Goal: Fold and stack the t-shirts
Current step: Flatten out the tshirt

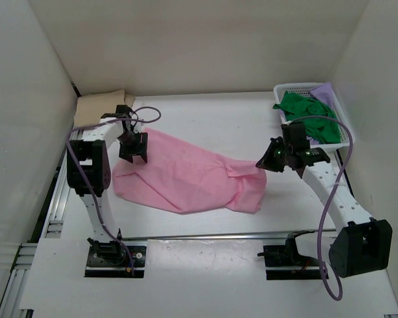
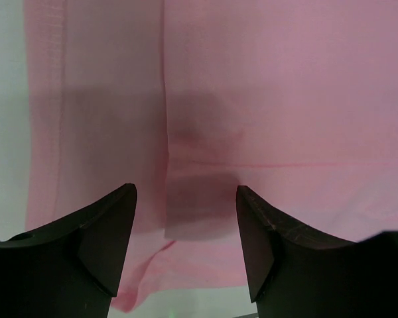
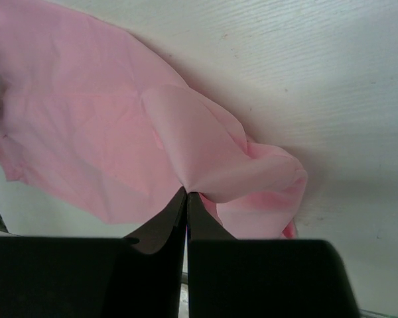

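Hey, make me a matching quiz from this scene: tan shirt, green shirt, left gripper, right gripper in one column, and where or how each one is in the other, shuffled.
Column one:
1. tan t-shirt
2. green t-shirt
3. left gripper
4. right gripper

Column two:
A. shut on a fold of the pink t-shirt
B. in the white basket
C. lying at the far left corner of the table
D. open over the pink t-shirt

Pairs: 1-C, 2-B, 3-D, 4-A
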